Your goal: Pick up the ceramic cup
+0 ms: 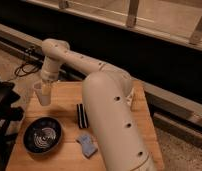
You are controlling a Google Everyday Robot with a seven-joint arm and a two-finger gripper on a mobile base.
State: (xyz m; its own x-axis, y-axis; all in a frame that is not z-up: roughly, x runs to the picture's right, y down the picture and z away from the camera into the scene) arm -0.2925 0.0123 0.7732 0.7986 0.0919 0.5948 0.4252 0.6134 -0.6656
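Observation:
The ceramic cup [42,95] is small, white and handleless. It is at the back left corner of the wooden table [64,102]. My gripper [44,86] comes down onto the cup from above at the end of the white arm [79,60], and its fingers close on the cup's rim. The cup is upright under the gripper. Whether its base still touches the table cannot be told.
A wide dark bowl with a pale swirl pattern [42,136] sits at the front left. A small black object [82,115] lies mid-table, and a blue object [86,144] lies near the front. My large white arm link [114,120] covers the table's right half. Cables [24,67] lie on the floor behind.

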